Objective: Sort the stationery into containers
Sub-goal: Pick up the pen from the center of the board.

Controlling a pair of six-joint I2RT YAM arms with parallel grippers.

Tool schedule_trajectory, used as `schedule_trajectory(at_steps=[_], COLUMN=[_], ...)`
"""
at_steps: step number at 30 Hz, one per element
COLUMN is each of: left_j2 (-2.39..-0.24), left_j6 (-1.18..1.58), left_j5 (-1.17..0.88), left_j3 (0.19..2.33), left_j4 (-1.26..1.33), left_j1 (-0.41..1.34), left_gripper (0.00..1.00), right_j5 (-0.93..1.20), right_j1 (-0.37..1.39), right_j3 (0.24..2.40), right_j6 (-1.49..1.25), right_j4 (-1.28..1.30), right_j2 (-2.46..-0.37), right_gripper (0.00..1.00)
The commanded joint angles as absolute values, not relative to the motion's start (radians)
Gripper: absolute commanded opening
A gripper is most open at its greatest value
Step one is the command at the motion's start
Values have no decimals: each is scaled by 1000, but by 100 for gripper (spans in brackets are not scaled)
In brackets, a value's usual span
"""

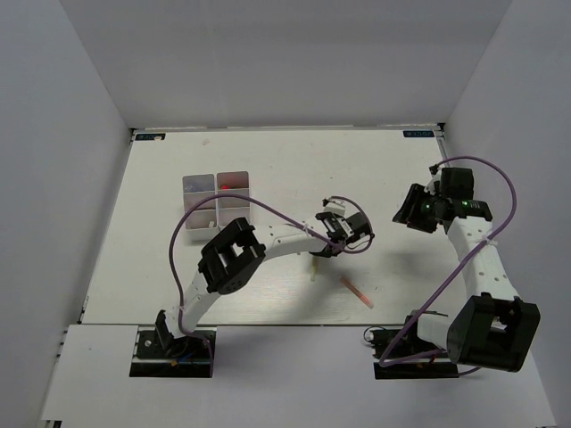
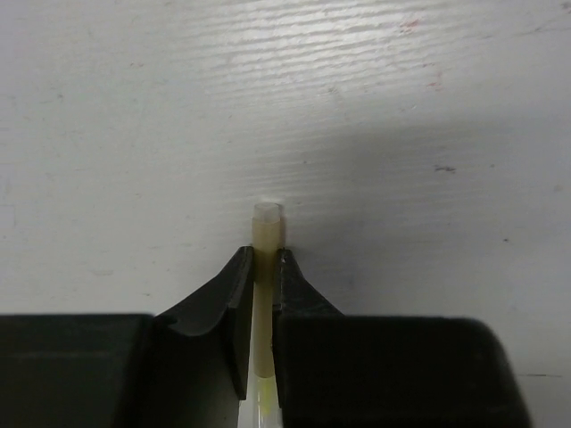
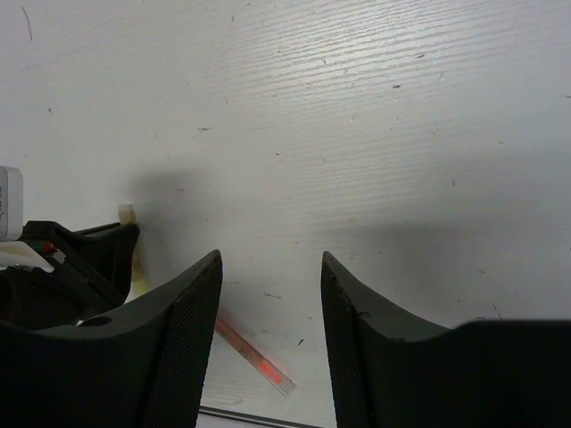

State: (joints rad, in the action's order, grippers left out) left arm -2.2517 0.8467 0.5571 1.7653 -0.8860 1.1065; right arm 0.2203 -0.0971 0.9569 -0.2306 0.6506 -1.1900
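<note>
My left gripper (image 2: 263, 259) is shut on a thin yellowish pencil (image 2: 267, 227); its pale end sticks out past the fingertips just above the white table. In the top view this gripper (image 1: 328, 248) sits at the table's middle, and the pencil (image 1: 315, 265) hangs below it. A pinkish pencil (image 1: 358, 292) lies flat on the table near the front edge; it also shows in the right wrist view (image 3: 254, 357). My right gripper (image 3: 270, 267) is open and empty, raised at the right side (image 1: 412, 208). The white divided tray (image 1: 214, 207) stands at the left.
The tray's compartments hold small items, a red one (image 1: 230, 183) and a grey one (image 1: 194, 185). Purple cables (image 1: 268, 209) loop over both arms. The table's front edge (image 1: 294, 324) runs just beyond the pinkish pencil.
</note>
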Motion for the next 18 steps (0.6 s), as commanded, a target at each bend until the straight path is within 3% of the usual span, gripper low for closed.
schedule_trajectory(at_steps=[1,6,13,18], left_j2=[-2267,-2258,-2103,-1829], left_j6=[861,884,856,760], left_j5=[496,446,410,477], left_j3=[1686,1645,1499,1373], left_j4=[-986,-950,-822,-721], left_j1=[1106,1104,1085,1065], left_gripper=[14,1,1,1], right_j5=[242,245,259,275], right_j1=[-106,-115,-129,-127], right_j3=[953,950,945,942], right_j6=[-247,-247,-247,-242], right_j4=[632,627,624,624], right_j2=[-1169,-1167,-1161,-1163], right_gripper=[52,52,52,53])
